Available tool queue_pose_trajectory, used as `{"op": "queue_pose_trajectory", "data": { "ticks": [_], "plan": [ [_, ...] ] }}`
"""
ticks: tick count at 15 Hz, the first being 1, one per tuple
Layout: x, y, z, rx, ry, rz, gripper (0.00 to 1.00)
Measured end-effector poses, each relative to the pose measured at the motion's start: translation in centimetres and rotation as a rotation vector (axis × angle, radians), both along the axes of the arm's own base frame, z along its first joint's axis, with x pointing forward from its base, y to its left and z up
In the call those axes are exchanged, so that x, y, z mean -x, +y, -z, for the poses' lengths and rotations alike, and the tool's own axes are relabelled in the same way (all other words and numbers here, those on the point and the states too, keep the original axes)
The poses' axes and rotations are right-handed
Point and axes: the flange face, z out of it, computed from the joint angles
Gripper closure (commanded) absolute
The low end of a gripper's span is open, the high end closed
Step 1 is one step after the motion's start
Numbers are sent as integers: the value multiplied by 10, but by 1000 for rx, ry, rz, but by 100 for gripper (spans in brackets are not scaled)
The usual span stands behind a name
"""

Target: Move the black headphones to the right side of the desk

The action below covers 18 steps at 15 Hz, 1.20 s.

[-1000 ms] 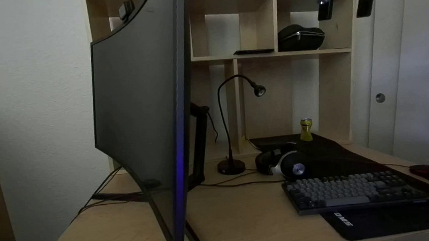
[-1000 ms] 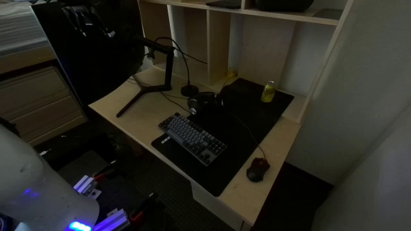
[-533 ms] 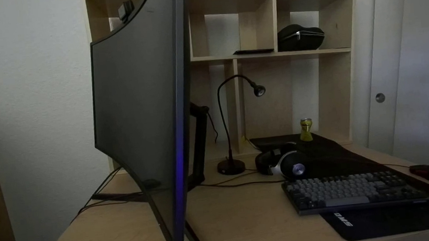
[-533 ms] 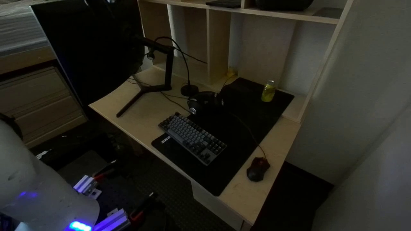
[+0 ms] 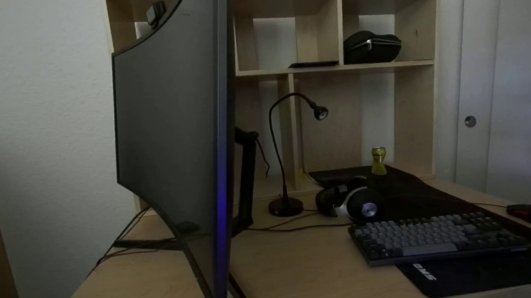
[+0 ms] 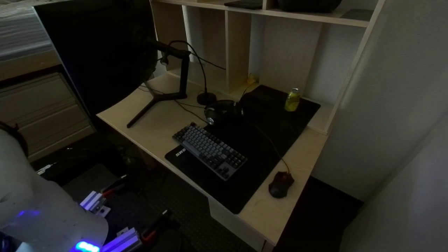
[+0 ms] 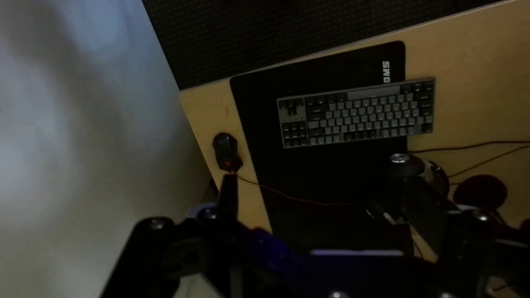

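The black headphones (image 5: 363, 203) rest on the desk (image 5: 298, 269), partly on the left end of the dark mat, behind the keyboard. They also show in an exterior view (image 6: 221, 111), with a pale patch on one earcup. In the wrist view the headphones (image 7: 408, 166) lie below the keyboard, partly hidden behind a finger. My gripper (image 7: 322, 180) is open, its fingers wide apart with nothing between them. It hangs high above the desk. The gripper is out of view in both exterior views.
A keyboard (image 6: 211, 148) lies on the dark mat (image 6: 269, 122). A mouse (image 6: 281, 184) sits near the desk's right edge. A yellow can (image 6: 292, 100) stands at the back. A lamp (image 5: 286, 206) and a large monitor (image 5: 172, 109) stand left of the headphones. The hutch (image 5: 335, 67) rises behind.
The open gripper showed at the top of both exterior views one second ago. It has moved up out of both. The headphones and other desk items have not moved.
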Motion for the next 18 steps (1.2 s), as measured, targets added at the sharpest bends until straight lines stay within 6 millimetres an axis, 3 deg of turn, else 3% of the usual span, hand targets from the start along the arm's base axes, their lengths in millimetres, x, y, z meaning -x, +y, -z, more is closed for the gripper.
{"op": "queue_pose_trajectory", "data": {
  "ticks": [2,5,9,11,14,16,18],
  "plan": [
    [-29,19,22,5,33,92,0],
    [-97,40,67,-51,88,239,0],
    [-179,41,117,-136,140,424,0],
    [-195,37,123,-143,154,447,0],
    [-198,35,122,-135,150,457,0],
    [-215,33,140,-141,144,526,0],
    [-250,28,170,-187,98,607,0]
  ]
}}
